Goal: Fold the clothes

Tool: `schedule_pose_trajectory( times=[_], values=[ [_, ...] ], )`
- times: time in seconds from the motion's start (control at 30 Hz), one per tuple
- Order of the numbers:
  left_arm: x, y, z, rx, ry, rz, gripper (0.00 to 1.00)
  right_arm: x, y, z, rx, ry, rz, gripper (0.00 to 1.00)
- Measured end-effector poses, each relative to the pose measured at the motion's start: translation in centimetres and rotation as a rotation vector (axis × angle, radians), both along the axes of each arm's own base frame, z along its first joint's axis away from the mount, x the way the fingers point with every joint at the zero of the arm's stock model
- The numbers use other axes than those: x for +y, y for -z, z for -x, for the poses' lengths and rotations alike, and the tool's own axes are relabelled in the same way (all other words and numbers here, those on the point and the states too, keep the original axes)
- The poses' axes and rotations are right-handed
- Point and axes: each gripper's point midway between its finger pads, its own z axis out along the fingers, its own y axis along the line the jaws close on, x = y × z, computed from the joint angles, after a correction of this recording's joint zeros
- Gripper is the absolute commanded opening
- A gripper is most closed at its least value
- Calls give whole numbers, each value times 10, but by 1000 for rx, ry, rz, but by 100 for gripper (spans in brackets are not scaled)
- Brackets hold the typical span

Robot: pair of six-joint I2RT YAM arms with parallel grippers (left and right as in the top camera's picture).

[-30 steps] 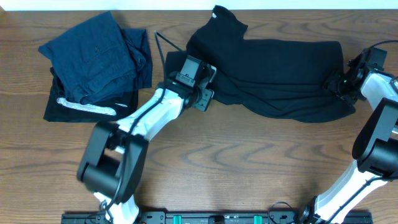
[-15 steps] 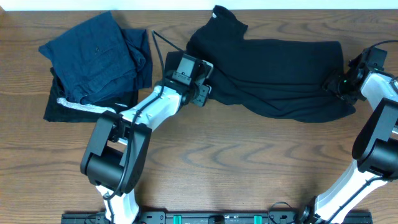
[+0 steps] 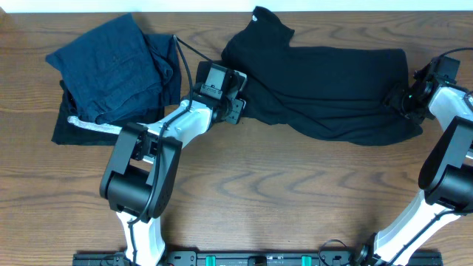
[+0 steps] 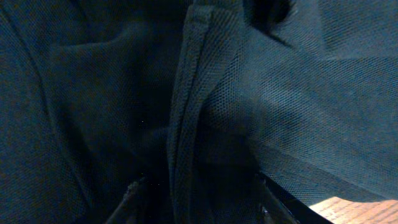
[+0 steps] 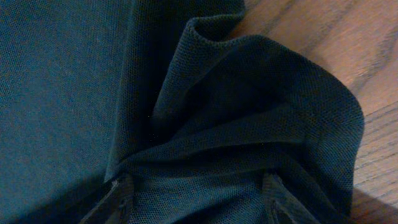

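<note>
The clothes look only partly folded; cloth sits in left claw and right claw, grip I cannot tell

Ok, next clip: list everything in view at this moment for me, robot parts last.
black top: one, black, spread across the far middle and right of the table
navy garments: folded pile, count unclear, navy blue, far left
striped piece: one, black with a whitish stripe, under the navy garments
cable: one, thin and black, between the navy garments and the black top
table: one, brown wood, beneath everything
left hand: one, dark, at the top's left edge, fingers apart with fabric between
right hand: one, dark, at the top's right edge, fingers apart with bunched fabric between
</note>
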Motion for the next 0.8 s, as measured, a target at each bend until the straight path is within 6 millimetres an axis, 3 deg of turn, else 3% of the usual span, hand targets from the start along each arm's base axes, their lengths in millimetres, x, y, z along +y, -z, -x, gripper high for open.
schedule_pose_trajectory(
  times=[0.2,0.47,0.8],
  values=[
    [10,-13,-8,-28,-25,15,56,0,0,0,-1,0,-1,66],
    [29,-84,-23,-162,-75,72,56,0,0,0,0,0,-1,66],
    [-20,-58,11,-23,47,144,56,0,0,0,-1,0,-1,66]
  ],
)
